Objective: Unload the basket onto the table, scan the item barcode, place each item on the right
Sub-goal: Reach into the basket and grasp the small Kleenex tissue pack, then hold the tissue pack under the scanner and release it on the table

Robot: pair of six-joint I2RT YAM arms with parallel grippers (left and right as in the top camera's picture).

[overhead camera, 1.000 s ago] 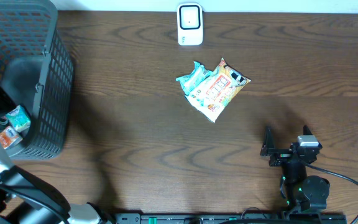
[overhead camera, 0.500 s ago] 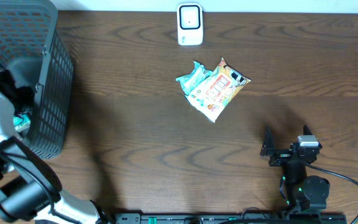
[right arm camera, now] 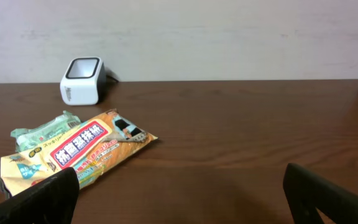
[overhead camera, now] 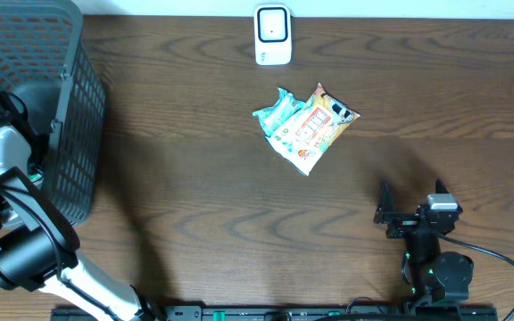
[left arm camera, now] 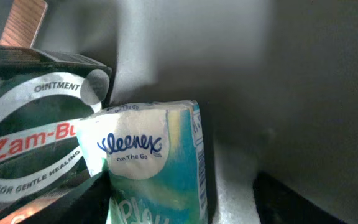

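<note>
In the left wrist view a teal Kleenex tissue pack (left arm camera: pixel 151 162) stands between my left gripper's (left arm camera: pixel 179 205) dark fingers inside the basket. The left finger (left arm camera: pixel 73 208) lies against the pack. The right finger (left arm camera: pixel 303 202) stands apart from it, so the jaws are open. A green Zam-Buk ointment box (left arm camera: pixel 30 124) lies just left of the pack. From overhead the left arm (overhead camera: pixel 3 156) reaches into the grey basket (overhead camera: pixel 70 107). The white scanner (overhead camera: pixel 273 36) stands at the table's far edge. My right gripper (right arm camera: pixel 179 199) rests open and empty near the front right.
An orange snack packet (overhead camera: pixel 315 129) and a green wipes pack (overhead camera: pixel 277 111) lie together in front of the scanner; the right wrist view shows the orange packet (right arm camera: pixel 82 149) and the scanner (right arm camera: pixel 82 79). The basket's walls stand close around the left gripper.
The left arm has dropped deeper into the basket and its jaws have narrowed around the Kleenex pack. The right arm and the packets have not moved.
</note>
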